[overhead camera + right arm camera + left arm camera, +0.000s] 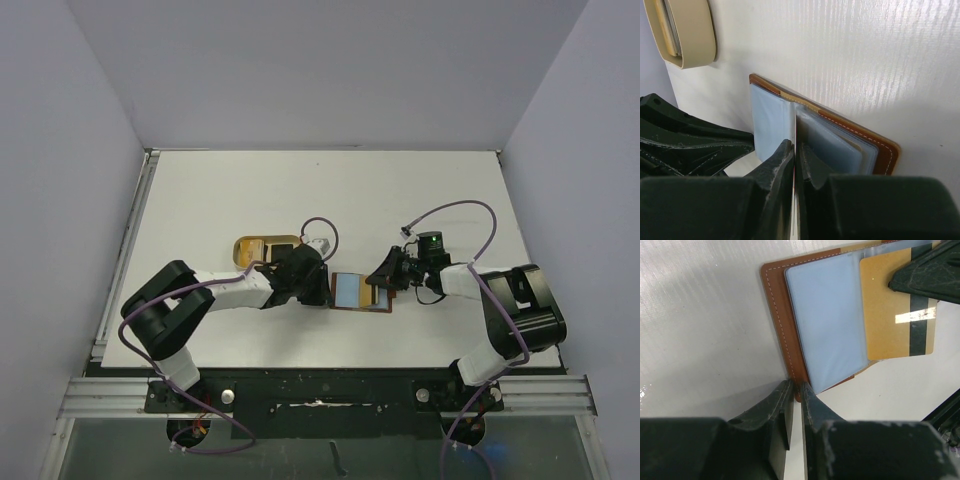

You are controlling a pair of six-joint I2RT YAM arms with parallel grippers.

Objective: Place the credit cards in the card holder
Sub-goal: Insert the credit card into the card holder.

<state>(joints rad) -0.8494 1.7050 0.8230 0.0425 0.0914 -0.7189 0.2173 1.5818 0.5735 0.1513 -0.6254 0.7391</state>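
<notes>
The brown leather card holder lies open between the arms, with pale blue plastic sleeves showing. My left gripper is shut on the holder's brown stitched edge at its near corner. My right gripper is shut on a tan credit card with a dark stripe, seen edge-on in the right wrist view. That card stands over the sleeves of the card holder. In the top view the left gripper is at the holder's left side and the right gripper at its right.
A tan round-ended tray sits on the white table just behind the left gripper, with more cards in it. The tray also shows at the upper left of the right wrist view. Grey walls enclose the table.
</notes>
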